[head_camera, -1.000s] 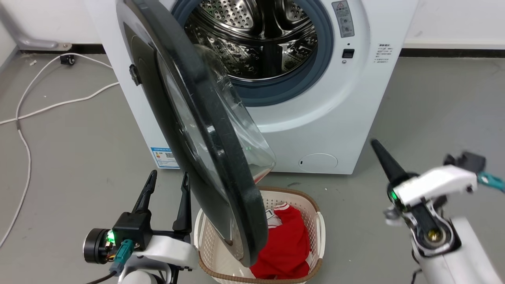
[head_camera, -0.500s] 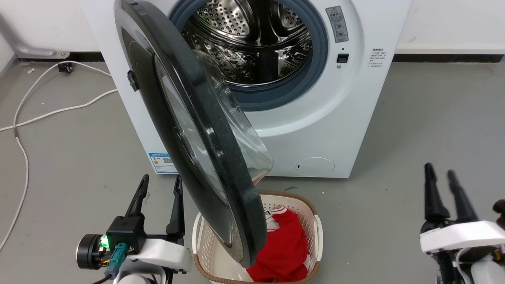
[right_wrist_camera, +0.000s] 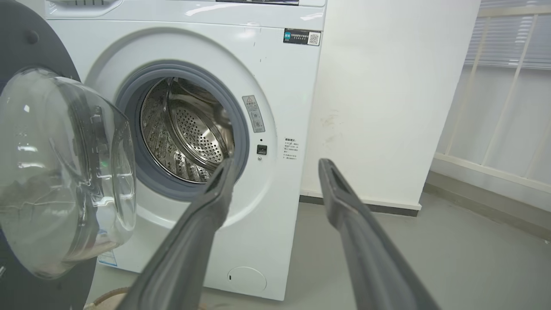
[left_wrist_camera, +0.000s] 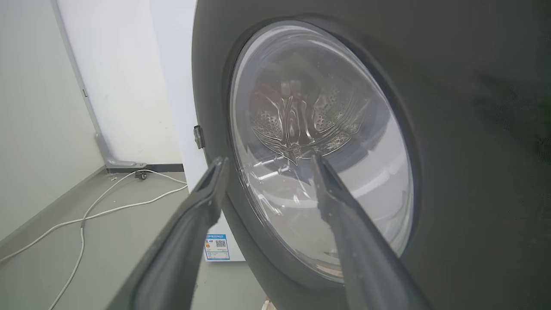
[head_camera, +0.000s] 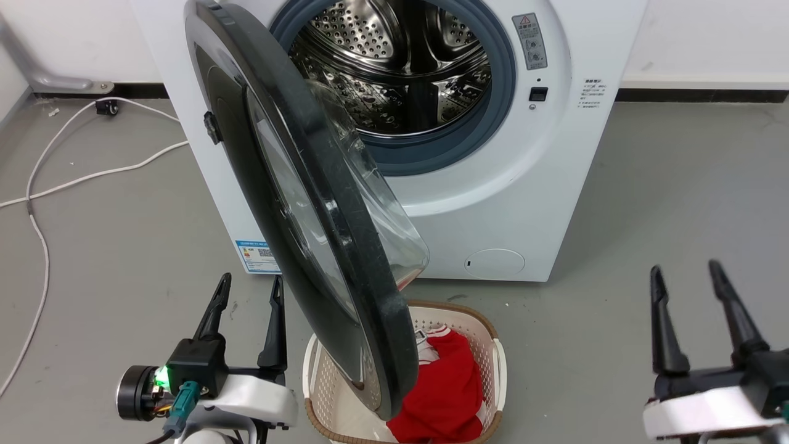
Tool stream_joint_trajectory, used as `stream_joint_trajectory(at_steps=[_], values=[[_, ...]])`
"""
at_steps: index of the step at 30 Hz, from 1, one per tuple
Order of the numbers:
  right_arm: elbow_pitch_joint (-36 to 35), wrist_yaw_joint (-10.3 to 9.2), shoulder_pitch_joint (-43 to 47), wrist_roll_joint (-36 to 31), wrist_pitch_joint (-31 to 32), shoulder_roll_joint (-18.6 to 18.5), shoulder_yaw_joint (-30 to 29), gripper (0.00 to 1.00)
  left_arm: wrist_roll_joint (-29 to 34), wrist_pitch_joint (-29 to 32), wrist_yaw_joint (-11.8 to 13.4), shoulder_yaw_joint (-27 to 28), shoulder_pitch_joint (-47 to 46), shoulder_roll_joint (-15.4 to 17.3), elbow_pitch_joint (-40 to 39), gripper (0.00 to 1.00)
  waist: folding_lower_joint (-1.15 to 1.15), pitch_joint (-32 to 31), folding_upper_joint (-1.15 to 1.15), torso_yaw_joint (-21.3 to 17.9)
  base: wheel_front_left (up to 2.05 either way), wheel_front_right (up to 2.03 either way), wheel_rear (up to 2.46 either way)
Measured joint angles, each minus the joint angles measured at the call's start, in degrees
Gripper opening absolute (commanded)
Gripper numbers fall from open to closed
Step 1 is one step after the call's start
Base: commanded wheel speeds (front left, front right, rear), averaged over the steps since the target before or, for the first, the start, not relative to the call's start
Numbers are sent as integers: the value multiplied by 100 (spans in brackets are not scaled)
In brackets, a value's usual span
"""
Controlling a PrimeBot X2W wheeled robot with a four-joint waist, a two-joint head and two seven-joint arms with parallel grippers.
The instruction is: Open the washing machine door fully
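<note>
Door (head_camera: 320, 203) stood half open; opening unfinished. Left gripper (head_camera: 251, 279) spread, empty, beside outer face; right gripper (head_camera: 684, 269) spread, empty, well apart. Next likely needed: inner-side push, swinging door wider.

Head camera looks forward and down, from near, onto the washing machine (head_camera: 530, 203). Left wrist camera faces the outer side of the washing machine door (left_wrist_camera: 473, 172), seemingly very close. Right wrist camera, farther right, faces the machine's front. All three share the door.

washing machine (head_camera: 524, 203) front: warning-triangle sticker (head_camera: 530, 41), blue label (head_camera: 257, 254) at base w/ prob qr; txt illegible.
</note>
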Motion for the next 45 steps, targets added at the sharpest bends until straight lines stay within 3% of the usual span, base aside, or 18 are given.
stream_joint_trajectory(at_steps=[9,24,25,34,45], values=[[175,0,383,606,120,33,81,100,87,-1,-33,-7,2,0,-22,100,0,-3,0,3,0,0,0],[254,0,361,669,90,33,123,100,93,0,-60,2,5,0,-7,100,0,16,0,-21,0,0,0],[256,0,353,670,91,33,125,100,75,-1,-87,1,5,-1,-3,0,1,18,0,-21,0,0,0],[255,0,348,769,98,34,97,100,-16,0,-85,-3,-45,0,-499,0,1,29,0,0,0,0,0],[237,0,339,777,142,34,112,100,115,-1,-47,-112,-617,0,-2223,0,1,44,0,27,0,0,0]])
